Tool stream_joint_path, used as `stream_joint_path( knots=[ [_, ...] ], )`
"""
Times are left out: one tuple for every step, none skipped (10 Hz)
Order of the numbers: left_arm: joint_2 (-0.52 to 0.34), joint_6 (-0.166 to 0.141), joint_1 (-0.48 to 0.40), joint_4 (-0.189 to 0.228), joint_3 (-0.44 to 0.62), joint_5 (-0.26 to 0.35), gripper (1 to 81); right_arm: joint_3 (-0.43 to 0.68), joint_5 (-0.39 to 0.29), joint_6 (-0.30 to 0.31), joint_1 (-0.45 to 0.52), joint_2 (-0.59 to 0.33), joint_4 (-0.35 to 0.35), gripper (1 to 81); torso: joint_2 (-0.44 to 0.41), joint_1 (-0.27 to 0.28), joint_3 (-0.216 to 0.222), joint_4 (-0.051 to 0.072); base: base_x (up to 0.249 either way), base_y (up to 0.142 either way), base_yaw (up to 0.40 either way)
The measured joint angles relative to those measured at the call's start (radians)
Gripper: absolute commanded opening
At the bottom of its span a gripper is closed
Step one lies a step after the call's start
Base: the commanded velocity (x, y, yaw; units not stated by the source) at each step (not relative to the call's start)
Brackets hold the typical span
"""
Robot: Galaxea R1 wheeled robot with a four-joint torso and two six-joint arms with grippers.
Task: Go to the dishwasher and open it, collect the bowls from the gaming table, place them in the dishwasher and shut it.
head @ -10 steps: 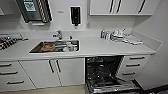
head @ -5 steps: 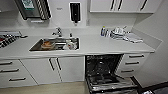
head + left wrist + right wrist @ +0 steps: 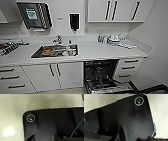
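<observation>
The dishwasher (image 3: 100, 72) stands open under the white counter (image 3: 100, 51), right of the sink. Its door (image 3: 107, 88) is folded down toward me, and the dark inside shows wire racks. The bowls and the gaming table are out of view. In the left wrist view a dark robot plate hangs over pale speckled floor (image 3: 25, 104). The right wrist view has the same kind of plate above the floor (image 3: 161, 112).
A steel sink (image 3: 56, 51) with dishes in it sits left of the dishwasher. Bottles and small items (image 3: 115, 41) crowd the counter's back right. White drawers (image 3: 127, 67) and a side wall (image 3: 157, 50) flank the dishwasher. A dark object stands in the lower right corner.
The whole head picture has slid down a little, so the camera has moved. The dishwasher door stays down and nothing on the counter has moved.
</observation>
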Motion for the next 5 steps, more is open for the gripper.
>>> stream_joint_path(
  knots=[
    [0.0, 0.0, 0.001, 0.0, 0.0, -0.001, 81.1, 0.0, -0.002, 0.0, -0.004, 0.0, 0.0, 81.1, 0.036, -0.024, 0.035, -0.006, 0.0, 0.0, 0.0],
    [0.0, 0.0, 0.002, 0.0, -0.001, -0.001, 81.1, 0.0, -0.002, 0.0, -0.005, 0.0, 0.0, 81.1, 0.072, -0.047, 0.07, -0.012, 0.0, 0.0, 0.0],
    [0.0, 0.0, 0.005, 0.0, -0.001, -0.001, 81.1, 0.0, -0.002, 0.0, -0.005, 0.001, 0.0, 81.1, 0.108, -0.071, 0.104, -0.018, 0.0, 0.0, 0.0],
    [0.0, 0.0, 0.01, 0.0, -0.001, -0.002, 81.1, 0.0, -0.003, 0.0, -0.007, 0.003, 0.0, 81.1, 0.143, -0.094, 0.139, -0.024, 0.0, 0.0, 0.0],
    [0.0, 0.0, 0.016, 0.001, -0.001, -0.004, 81.1, 0.0, -0.002, 0.0, -0.01, 0.007, 0.0, 81.1, 0.176, -0.116, 0.171, -0.027, 0.0, 0.0, 0.0]
  ],
)
